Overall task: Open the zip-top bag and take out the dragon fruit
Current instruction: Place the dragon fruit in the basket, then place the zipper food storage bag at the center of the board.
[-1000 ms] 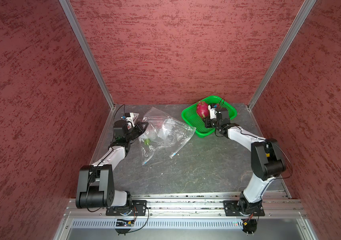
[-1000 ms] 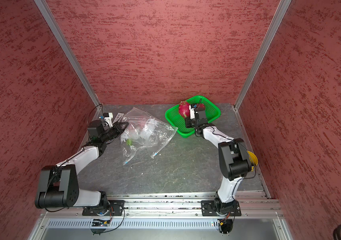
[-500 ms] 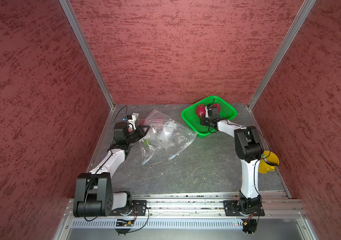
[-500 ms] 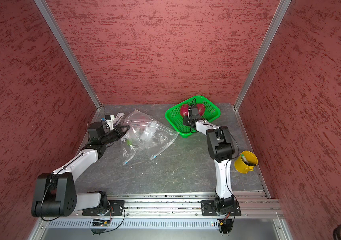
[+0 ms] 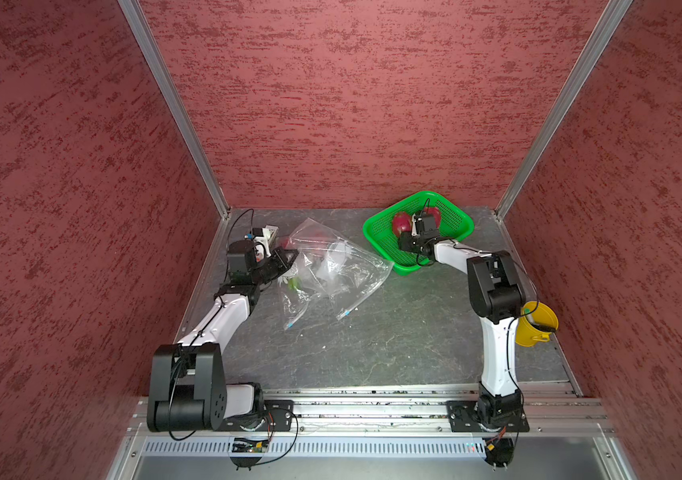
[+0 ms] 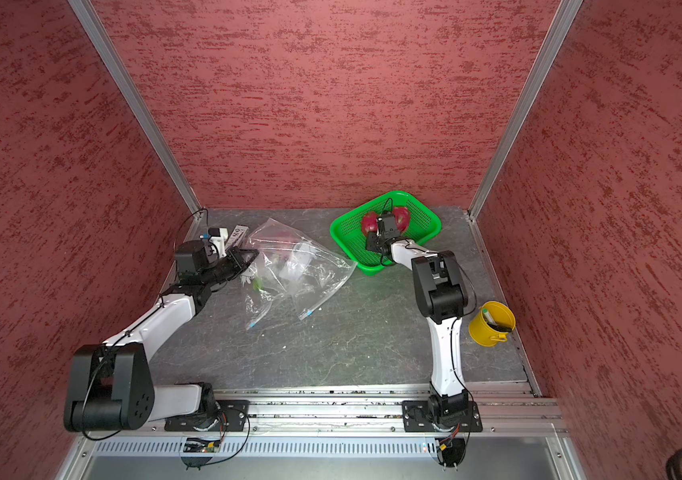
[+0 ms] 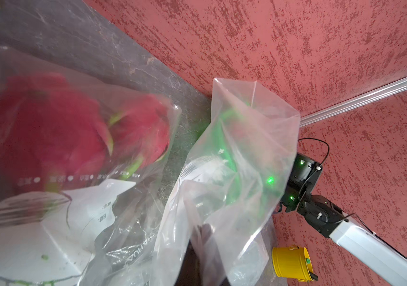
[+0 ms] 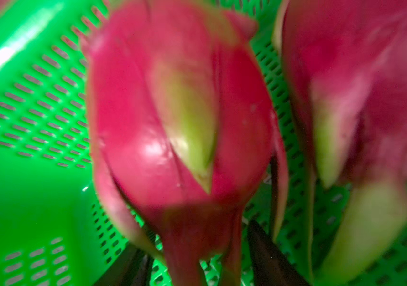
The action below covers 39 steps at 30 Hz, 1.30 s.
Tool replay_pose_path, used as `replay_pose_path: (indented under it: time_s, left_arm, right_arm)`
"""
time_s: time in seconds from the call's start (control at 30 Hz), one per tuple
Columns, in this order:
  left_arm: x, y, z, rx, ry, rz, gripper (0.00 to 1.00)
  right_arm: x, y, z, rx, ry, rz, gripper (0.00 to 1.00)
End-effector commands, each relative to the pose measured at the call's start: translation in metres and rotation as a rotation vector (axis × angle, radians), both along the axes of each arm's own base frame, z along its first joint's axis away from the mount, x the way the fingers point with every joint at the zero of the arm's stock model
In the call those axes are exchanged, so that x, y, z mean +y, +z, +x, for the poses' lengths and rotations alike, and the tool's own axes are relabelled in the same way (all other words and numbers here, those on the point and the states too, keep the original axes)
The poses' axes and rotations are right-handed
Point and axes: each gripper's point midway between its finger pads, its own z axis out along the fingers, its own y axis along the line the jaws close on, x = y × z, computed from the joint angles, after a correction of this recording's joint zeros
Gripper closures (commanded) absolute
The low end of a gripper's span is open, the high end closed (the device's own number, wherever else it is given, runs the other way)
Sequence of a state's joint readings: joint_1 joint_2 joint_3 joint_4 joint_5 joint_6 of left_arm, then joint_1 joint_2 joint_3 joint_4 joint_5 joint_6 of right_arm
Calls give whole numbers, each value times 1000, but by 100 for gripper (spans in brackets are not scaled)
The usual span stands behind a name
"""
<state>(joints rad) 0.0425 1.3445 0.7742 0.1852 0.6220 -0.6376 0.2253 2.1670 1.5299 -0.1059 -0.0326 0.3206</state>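
Two magenta dragon fruit (image 5: 401, 222) (image 5: 435, 214) lie in the green mesh basket (image 5: 381, 239) at the back right. My right gripper (image 5: 420, 215) hangs between them. In the right wrist view its dark fingers (image 8: 269, 257) stand apart, open, either side of the near fruit's (image 8: 177, 118) tail without touching it. The crumpled clear zip-top bag (image 5: 343, 270) lies at the back left, with two more dragon fruit (image 7: 48, 128) (image 7: 143, 128) blurred inside it. My left gripper (image 5: 287, 259) is shut on a fold of the bag (image 7: 234, 173).
A yellow bucket (image 6: 493, 322) holding pens stands by the right wall beside my right elbow. A small white carton (image 6: 239, 235) lies in the back left corner. White paper cards (image 7: 36, 235) sit inside the bag. Red walls enclose three sides.
My right gripper carried a dragon fruit deeper into the basket and opened; the fruit now rests beside the other one. The right elbow swung up, uncovering the yellow bucket. The left gripper kept its hold.
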Motion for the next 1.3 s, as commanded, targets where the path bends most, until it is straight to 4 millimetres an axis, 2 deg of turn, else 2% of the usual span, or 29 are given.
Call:
replay_pose_path:
  time_s: [0.0, 0.13, 0.2, 0.4, 0.57, 0.77, 0.87, 1.0, 1.03, 1.1, 1.13, 1.23, 1.27]
  left_arm:
    - [14, 18, 23, -53, 29, 39, 100]
    - [36, 29, 53, -71, 62, 49, 100]
    - [46, 26, 70, -60, 80, 65, 100]
    - [55, 30, 118, -68, 67, 128, 100]
    - [45, 26, 153, -58, -17, 128, 100]
    - [35, 1, 189, 5, -50, 139, 98]
    - [40, -20, 200, 55, -12, 129, 98]
    - [51, -41, 209, 107, 45, 113, 89]
    - [53, -45, 209, 121, 52, 102, 79]
    - [57, -46, 207, 136, 64, 80, 42]
    - [59, -45, 205, 137, 67, 72, 29]
    - [63, -32, 192, 115, 78, 76, 3]
    - [64, -24, 185, 101, 86, 90, 0]
  right_arm:
    - [-7, 76, 1, -148, -10, 8, 35]
    - [-9, 116, -17, -221, 5, 30, 30]
    - [-7, 129, -28, -239, 21, 51, 29]
    - [3, 144, -72, -291, 81, 163, 29]
    - [7, 144, -104, -305, 120, 228, 30]
    - [-4, 142, -125, -348, 53, 288, 41]
    - [-6, 148, -134, -390, 51, 300, 37]
    - [-7, 153, -142, -413, 67, 298, 33]
    - [-4, 155, -144, -409, 89, 298, 28]
    - [1, 160, -148, -407, 133, 289, 14]
    - [3, 163, -149, -416, 149, 287, 4]
    - [1, 170, -152, -442, 146, 281, 1]
    - [1, 173, -152, -454, 148, 285, 1]
